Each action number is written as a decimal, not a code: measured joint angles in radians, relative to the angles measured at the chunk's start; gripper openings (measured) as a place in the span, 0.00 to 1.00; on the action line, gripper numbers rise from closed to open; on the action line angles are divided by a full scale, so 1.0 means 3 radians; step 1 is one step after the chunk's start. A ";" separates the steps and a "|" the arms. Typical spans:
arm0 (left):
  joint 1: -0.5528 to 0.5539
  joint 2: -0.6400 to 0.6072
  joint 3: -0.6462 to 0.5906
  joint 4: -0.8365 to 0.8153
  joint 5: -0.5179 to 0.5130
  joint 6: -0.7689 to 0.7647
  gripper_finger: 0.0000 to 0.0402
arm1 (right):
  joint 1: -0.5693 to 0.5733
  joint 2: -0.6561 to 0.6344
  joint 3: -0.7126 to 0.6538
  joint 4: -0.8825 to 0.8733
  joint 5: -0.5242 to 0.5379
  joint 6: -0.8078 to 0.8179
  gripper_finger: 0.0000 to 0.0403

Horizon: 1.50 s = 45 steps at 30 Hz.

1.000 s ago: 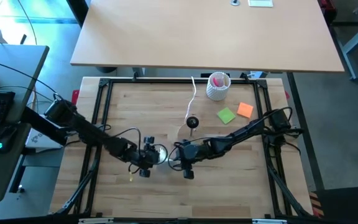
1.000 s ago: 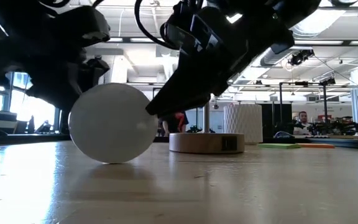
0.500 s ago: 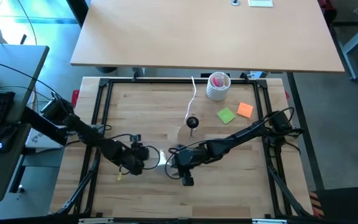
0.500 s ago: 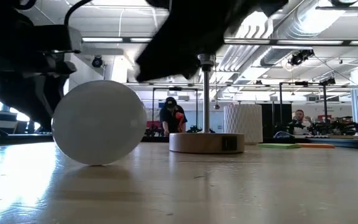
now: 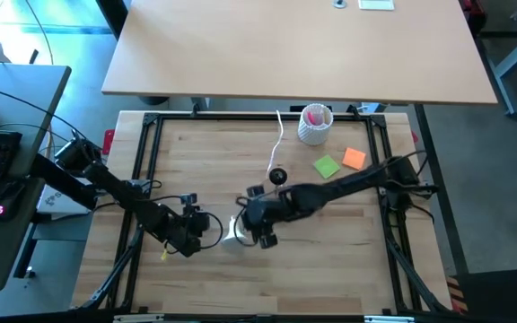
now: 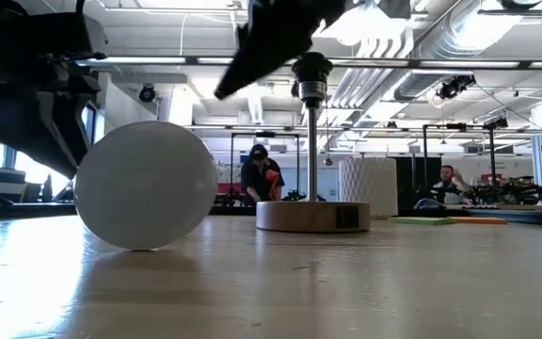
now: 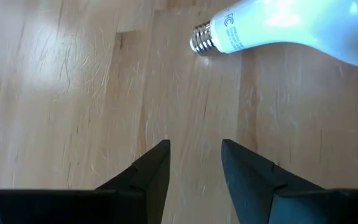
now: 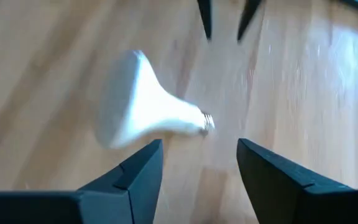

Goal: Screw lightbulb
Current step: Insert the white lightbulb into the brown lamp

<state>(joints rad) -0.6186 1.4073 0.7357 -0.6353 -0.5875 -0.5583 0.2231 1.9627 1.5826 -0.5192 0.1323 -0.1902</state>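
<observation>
The white lightbulb [image 5: 233,231] lies on its side on the wooden table, globe [image 6: 144,185] and neck resting on the boards, silvery screw base [image 7: 201,40] free. My left gripper [image 5: 209,231] is open and empty, just left of the bulb; its fingers [image 7: 157,165] stand short of the screw base. My right gripper [image 5: 251,230] is open and empty, raised above the table just right of the bulb, which shows past its fingers [image 8: 145,165] in the right wrist view [image 8: 145,106]. The wooden disc stand with its black socket [image 5: 278,177] stands farther back.
The stand's socket post [image 6: 310,75] rises from the disc [image 6: 313,216] behind the bulb. A white perforated cup [image 5: 313,124] with pink contents stands at the far edge. Green [image 5: 327,167] and orange [image 5: 354,159] notes lie at the right. A black frame [image 5: 151,121] borders the table.
My left gripper has drawn back toward the table's left edge, away from the bulb. My right gripper has risen and gone slightly toward the far side. The bulb has shifted a little toward the left and lies free on the table.
</observation>
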 joint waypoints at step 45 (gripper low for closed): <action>-0.0165 -0.0522 0.0085 -0.0546 -0.0275 -0.0459 0.34 | 0.0157 0.0573 0.0109 0.0238 -0.0891 -0.0948 0.69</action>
<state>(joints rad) -0.6682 1.2507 0.7612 -0.7990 -0.6701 -0.6960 0.2702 2.1347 1.6154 -0.4479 -0.1350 -0.4746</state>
